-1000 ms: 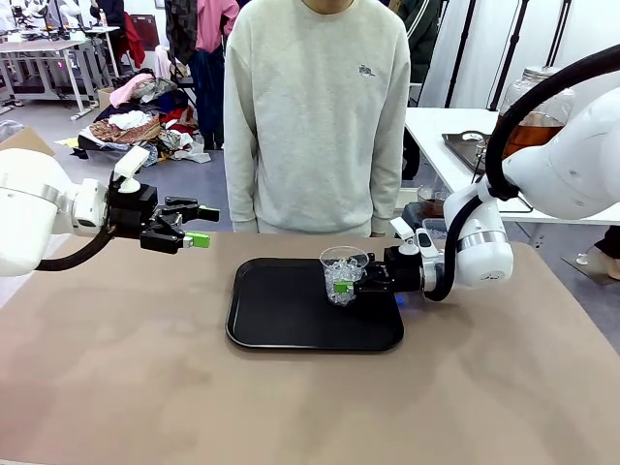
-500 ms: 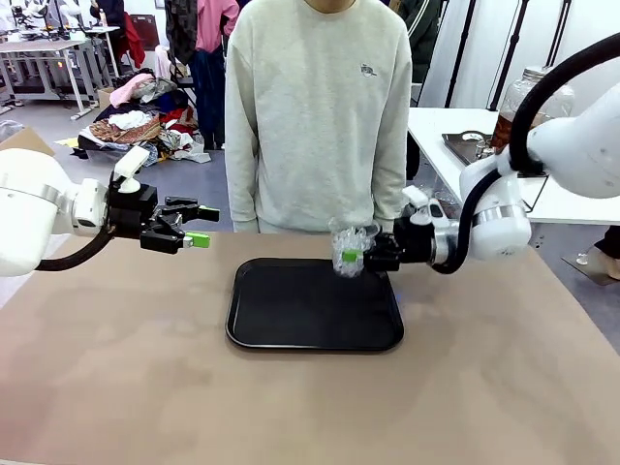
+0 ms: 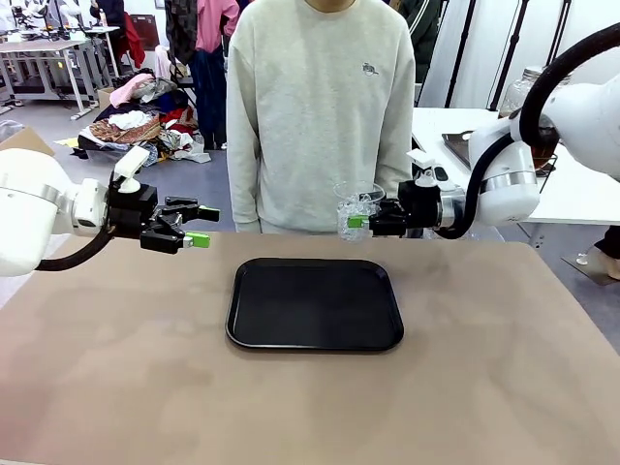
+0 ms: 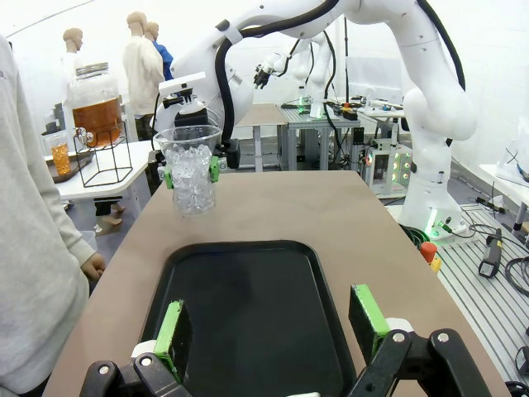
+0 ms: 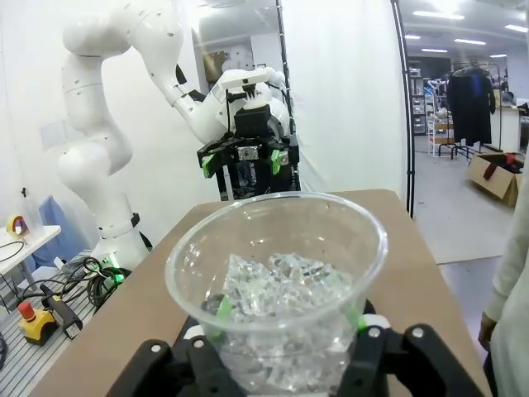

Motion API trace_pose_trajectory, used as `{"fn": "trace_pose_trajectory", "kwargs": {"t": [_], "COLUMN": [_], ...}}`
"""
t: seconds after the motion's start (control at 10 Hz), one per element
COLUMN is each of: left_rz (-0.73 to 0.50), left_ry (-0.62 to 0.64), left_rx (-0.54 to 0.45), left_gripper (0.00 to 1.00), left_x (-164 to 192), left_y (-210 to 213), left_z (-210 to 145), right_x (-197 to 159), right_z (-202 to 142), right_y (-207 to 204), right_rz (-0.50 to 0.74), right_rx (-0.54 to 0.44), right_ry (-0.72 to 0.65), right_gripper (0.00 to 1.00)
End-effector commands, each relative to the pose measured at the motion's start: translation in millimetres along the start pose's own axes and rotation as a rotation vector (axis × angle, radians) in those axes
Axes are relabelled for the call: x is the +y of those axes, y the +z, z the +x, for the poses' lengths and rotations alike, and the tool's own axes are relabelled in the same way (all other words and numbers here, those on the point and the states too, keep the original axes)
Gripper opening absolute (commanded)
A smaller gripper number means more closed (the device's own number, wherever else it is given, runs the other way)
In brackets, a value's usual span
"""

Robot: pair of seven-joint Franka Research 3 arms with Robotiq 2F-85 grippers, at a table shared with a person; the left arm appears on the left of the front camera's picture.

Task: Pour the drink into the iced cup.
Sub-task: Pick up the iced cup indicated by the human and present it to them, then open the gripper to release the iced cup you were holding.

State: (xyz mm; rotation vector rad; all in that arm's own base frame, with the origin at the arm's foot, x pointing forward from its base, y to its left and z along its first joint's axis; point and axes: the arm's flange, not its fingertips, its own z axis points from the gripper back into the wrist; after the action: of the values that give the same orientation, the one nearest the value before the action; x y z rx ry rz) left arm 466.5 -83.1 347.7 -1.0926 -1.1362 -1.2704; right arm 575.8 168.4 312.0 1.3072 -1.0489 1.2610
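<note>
The iced cup (image 3: 355, 201) is a clear plastic cup of ice cubes. My right gripper (image 3: 356, 222) is shut on it and holds it upright in the air beyond the far edge of the black tray (image 3: 315, 334). The right wrist view looks down into the iced cup (image 5: 277, 281), with that gripper (image 5: 288, 318) clamped round its lower part. The drink (image 4: 97, 117) is amber liquid in a glass dispenser jar on a side table. My left gripper (image 3: 201, 225) hovers open over the table's left side, and its pads (image 4: 173, 331) frame the tray (image 4: 248, 331).
A person in a light sweatshirt (image 3: 320, 107) stands at the far edge, right behind the raised cup, one hand (image 4: 92, 266) hanging by the table. A small glass of amber liquid (image 4: 59, 157) stands next to the jar. Brown tabletop (image 3: 145, 387) surrounds the tray.
My right gripper has lifted the iced cup off the tray, raising it up and toward the far side. The left arm has stayed still.
</note>
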Motion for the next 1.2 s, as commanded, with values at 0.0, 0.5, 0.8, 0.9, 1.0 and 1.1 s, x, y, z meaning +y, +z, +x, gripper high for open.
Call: {"fn": "trace_pose_trajectory", "kwargs": {"t": [0.0,0.5,0.8,0.9,1.0,1.1], "left_rz": [0.0,0.0,0.0,0.0,0.0,0.0], "left_ry": [-0.002,-0.002,-0.002,-0.002,-0.002,-0.002], "left_rx": [-0.001,-0.001,-0.001,-0.001,-0.001,-0.001], "left_gripper": [1.0,1.0,1.0,1.0,1.0,1.0], "left_x": [-0.8,-0.8,-0.8,-0.8,-0.8,-0.8], "left_y": [0.2,0.2,0.2,0.2,0.2,0.2], "left_z": [1.1,1.1,1.1,1.1,1.1,1.1], "right_x": [-10.4,-18.4,-10.4,-10.4,-10.4,-10.4], "right_z": [6.4,6.3,-2.0,-2.0,-2.0,-2.0], "right_y": [3.0,6.9,8.5,8.5,8.5,8.5], "right_rz": [0.008,-0.01,-0.016,-0.016,-0.016,-0.016], "right_rx": [0.016,0.029,0.016,0.016,0.016,0.016], "right_ry": [-0.019,-0.015,0.005,0.005,0.005,0.005], "right_gripper": [0.58,0.58,0.58,0.58,0.58,0.58]}}
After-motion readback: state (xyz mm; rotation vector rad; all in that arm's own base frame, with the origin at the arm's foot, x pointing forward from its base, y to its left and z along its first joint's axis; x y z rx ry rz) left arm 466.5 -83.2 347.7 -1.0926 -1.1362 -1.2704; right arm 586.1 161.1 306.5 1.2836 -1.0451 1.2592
